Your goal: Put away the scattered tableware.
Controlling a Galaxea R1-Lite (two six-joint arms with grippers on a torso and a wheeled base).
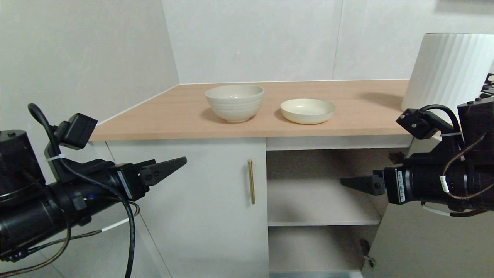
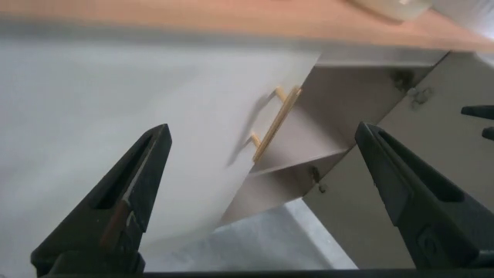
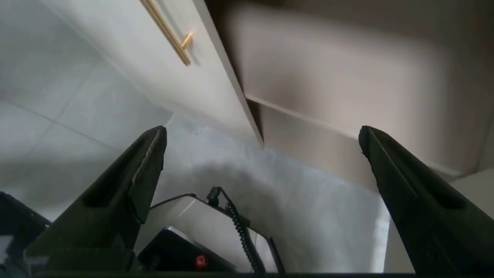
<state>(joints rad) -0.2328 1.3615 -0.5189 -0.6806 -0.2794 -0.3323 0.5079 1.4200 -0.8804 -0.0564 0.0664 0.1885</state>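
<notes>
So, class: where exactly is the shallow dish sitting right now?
In the head view the shallow dish sits on the wooden countertop, just right of the deeper bowl and above the open cupboard compartment.

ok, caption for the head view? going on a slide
Bowl and shallow dish sit on the wooden counter above a cabinet with its right door open.

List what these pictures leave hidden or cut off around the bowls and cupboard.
- Deep bowl: its bottom, head view, hidden by its near wall.
- Space behind the closed door: head view, the door hides it.
- Shelf: part of it, head view, behind the right gripper.
- White ribbed thing: head view, cut off by the right edge.
- A bowl: left wrist view, cut off by the frame edge.
</notes>
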